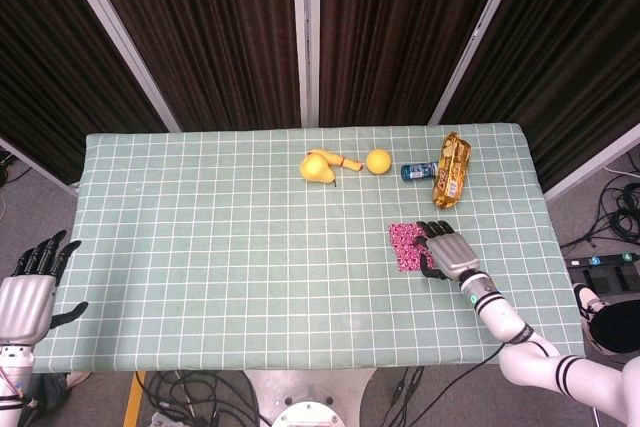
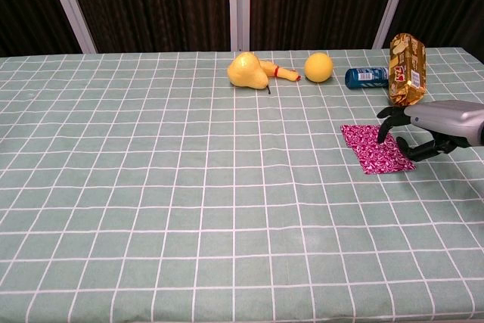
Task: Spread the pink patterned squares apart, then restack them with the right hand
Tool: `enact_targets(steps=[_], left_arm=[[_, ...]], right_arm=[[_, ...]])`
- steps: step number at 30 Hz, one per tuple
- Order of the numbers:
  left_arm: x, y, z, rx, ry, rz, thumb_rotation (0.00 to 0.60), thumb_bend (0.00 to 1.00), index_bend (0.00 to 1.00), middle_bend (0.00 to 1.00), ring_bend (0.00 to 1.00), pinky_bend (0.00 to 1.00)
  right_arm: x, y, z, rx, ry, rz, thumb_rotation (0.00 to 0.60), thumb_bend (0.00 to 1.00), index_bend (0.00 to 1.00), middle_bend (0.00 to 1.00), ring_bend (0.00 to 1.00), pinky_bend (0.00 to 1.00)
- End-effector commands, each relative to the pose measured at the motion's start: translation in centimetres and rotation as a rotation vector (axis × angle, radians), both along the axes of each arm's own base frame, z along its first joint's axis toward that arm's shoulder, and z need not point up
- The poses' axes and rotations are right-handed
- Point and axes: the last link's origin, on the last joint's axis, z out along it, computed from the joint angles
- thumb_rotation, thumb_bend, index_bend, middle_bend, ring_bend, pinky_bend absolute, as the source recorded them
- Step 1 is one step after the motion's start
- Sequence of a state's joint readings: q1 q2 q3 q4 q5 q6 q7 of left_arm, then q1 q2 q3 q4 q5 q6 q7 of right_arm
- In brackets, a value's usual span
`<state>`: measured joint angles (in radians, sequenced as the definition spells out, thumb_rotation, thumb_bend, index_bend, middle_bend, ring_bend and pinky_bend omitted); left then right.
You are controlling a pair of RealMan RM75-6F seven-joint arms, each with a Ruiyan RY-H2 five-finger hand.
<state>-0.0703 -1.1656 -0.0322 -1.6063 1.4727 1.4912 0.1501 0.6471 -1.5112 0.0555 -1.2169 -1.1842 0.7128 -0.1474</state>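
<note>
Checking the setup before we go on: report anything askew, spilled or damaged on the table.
Nothing spilled or damaged. The blue can lies on its side beside the snack packet, and the pink squares sit slightly skewed to the tablecloth grid.

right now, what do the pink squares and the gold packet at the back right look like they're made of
Pink patterned squares: thin cloth or paper, matte, lying flat with no shine; which one, I cannot tell. Gold packet: plastic or foil wrapper, glossy, with bright highlights and crinkles. The right hand, hovering over the squares' right edge, looks like grey metal or plastic with dark fingers.
</note>
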Motion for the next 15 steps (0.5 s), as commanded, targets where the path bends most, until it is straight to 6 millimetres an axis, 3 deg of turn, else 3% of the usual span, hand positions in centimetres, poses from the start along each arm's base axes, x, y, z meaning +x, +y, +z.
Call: enact_targets(steps=[1, 15], left_arm=[[0.0, 0.0, 0.0, -0.001, 0.0, 0.0, 0.6, 0.0, 0.19, 0.15, 0.12, 0.17], [0.1, 0.3, -0.2, -0.009, -0.003, -0.006, 0.6, 0.0, 0.19, 0.15, 0.12, 0.17]], right_arm=[[0.1, -0.5, -0.8, 0.012, 0.012, -0.005, 0.302, 0.66, 0.27, 0.03, 0.0, 0.0], [-0.7, 1.6, -0.3, 0.047, 0.028, 0.006, 0.295, 0.66, 0.27, 0.03, 0.0, 0.0]])
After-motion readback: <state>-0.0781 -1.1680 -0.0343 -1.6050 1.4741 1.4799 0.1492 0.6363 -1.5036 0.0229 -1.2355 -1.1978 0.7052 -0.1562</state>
